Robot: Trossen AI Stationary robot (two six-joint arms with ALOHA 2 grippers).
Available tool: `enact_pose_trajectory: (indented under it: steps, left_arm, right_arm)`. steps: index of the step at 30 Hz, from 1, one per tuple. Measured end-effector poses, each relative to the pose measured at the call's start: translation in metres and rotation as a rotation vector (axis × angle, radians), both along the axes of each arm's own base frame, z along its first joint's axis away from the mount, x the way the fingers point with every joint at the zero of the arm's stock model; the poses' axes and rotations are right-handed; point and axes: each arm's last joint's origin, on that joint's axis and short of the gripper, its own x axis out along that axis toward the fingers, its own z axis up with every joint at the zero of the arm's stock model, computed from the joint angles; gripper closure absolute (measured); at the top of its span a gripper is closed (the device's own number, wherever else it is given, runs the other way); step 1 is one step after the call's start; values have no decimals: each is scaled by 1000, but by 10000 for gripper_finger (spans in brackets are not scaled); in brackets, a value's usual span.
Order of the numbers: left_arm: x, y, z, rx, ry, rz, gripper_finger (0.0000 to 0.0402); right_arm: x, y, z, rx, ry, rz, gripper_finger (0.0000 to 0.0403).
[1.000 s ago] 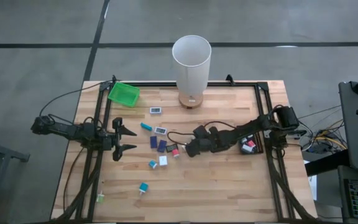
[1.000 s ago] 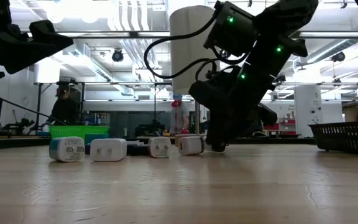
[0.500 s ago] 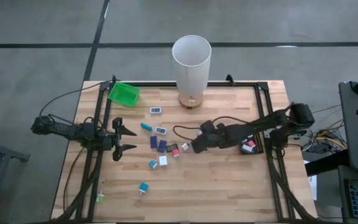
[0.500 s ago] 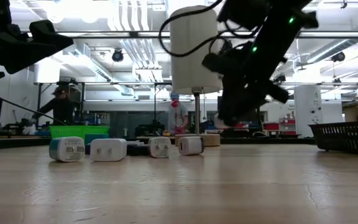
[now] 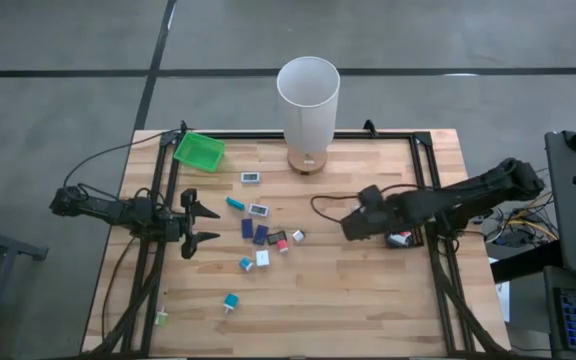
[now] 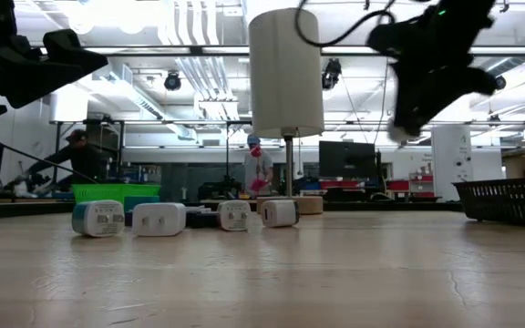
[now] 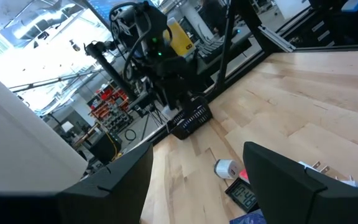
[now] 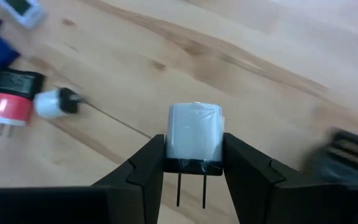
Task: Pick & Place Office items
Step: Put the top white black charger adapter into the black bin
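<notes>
The office items are small blue, teal, white and red pieces lying loose around the table's middle [image 5: 263, 235], standing in a row in the low view [image 6: 180, 217]. My right gripper [image 5: 351, 226] hangs above the wood right of them, slanting down, shut on a small white plug block [image 8: 194, 132] with two dark prongs. In the low view it is high up [image 6: 406, 123]. My left gripper [image 5: 204, 225] waits open and level at the table's left side, its fingers framing the left wrist view [image 7: 197, 180]. My right gripper pinches the white plug block by its two opposite sides [image 8: 171, 147] between its two fingers, at the block's prong end. The fingers slant down from the table's right side. The block is lifted clear of the table, its prongs [image 8: 191, 186] pointing back toward the wrist.
A tall white cylinder [image 5: 308, 95] stands at the far middle. A green tray [image 5: 199, 150] sits at the far left corner. A black tray [image 5: 402, 239] with red and white pieces lies at the right edge, just beside my right gripper. A black frame borders the table.
My right gripper has risen from the cluster of items and drawn back toward the table's right edge, staying shut on the white plug block, which is now lifted clear of the wood. The other pieces have stayed where they lay.
</notes>
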Motion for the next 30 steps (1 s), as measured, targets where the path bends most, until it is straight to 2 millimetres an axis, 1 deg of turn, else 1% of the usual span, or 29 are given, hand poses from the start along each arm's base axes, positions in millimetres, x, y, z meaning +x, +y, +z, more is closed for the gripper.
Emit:
enact_pose_trajectory:
  steps: [3,7,10,13,15,19,26,30]
  left_arm:
    - [0,0,0,0,0,0,145]
    - [0,0,0,0,0,0,145]
    - [0,0,0,0,0,0,145]
    - [0,0,0,0,0,0,145]
    - [0,0,0,0,0,0,145]
    - [0,0,0,0,0,0,145]
    - [0,0,0,0,0,0,145]
    - [0,0,0,0,0,0,145]
  right_arm:
    - [-18,-2,8,27,37,-56,267]
    - [-37,-6,14,46,91,-141,267]
    - [-47,-8,16,52,127,-204,267]
    - [-54,-9,14,66,178,-259,268]
    - [-58,-9,9,72,213,-292,268]
    - [-65,-10,-9,95,261,-352,268]
    - [-73,-12,-48,92,266,-382,268]
    - [-75,-13,-61,65,249,-405,268]
